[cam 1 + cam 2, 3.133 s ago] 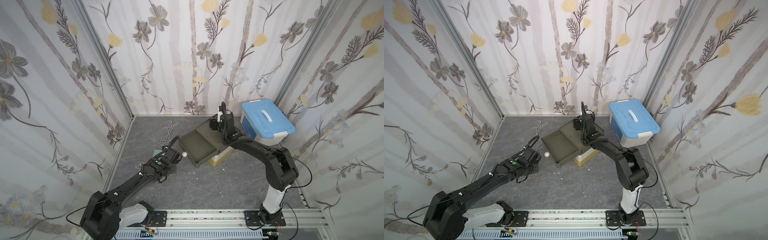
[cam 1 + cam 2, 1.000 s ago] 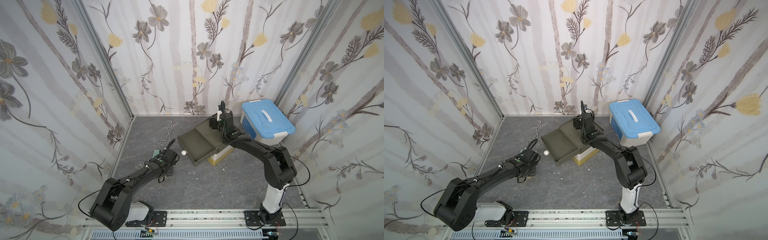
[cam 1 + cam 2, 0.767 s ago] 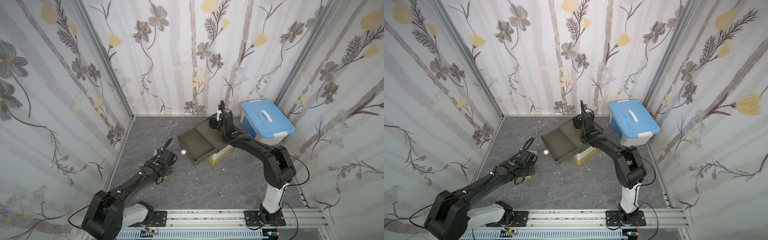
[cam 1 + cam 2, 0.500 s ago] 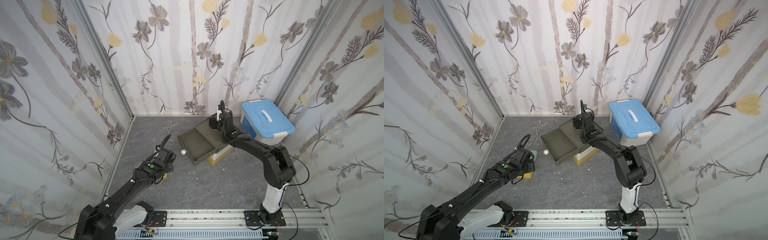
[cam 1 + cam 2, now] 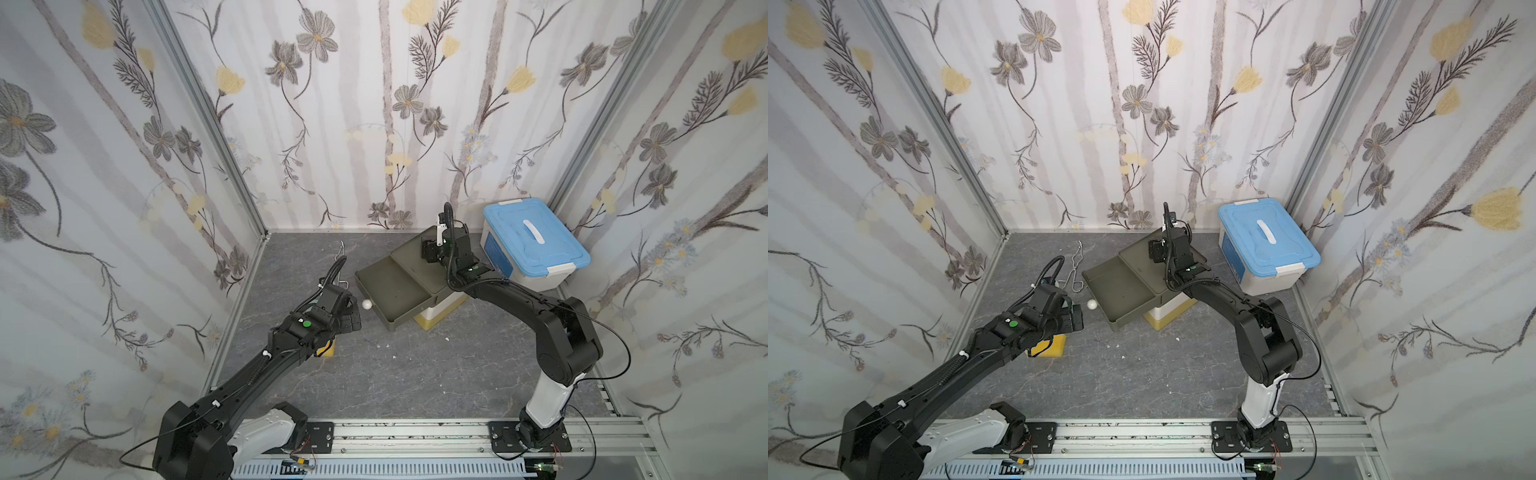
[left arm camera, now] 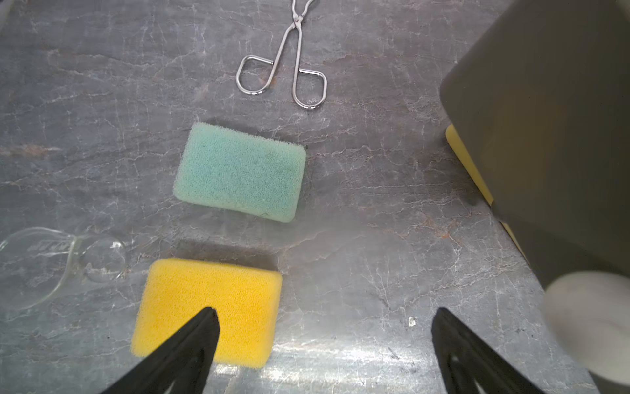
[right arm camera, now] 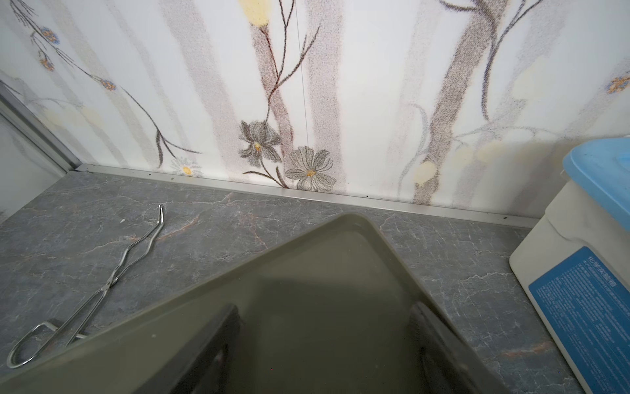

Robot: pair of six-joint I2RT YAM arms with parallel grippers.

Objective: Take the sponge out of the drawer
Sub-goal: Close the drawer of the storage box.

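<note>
yellow sponge (image 6: 211, 296) 1 | green sponge (image 6: 238, 172) 1 | tongs (image 6: 297, 21) 1 | drawer (image 5: 392, 286) 1

Light is bright, even and diffuse, coming from overhead. Shadows are soft, with a dark band along the far edge of the yellow sponge (image 6: 211, 307). White glare lies on the grey floor (image 6: 306, 354). Left wrist view: the knob (image 6: 593, 327) and drawer (image 6: 545, 136) are out of focus. Right wrist view: the right gripper's fingers (image 7: 208, 351) are blurred. Both top views are sharp, with wide-angle stretch at the edges.
</note>
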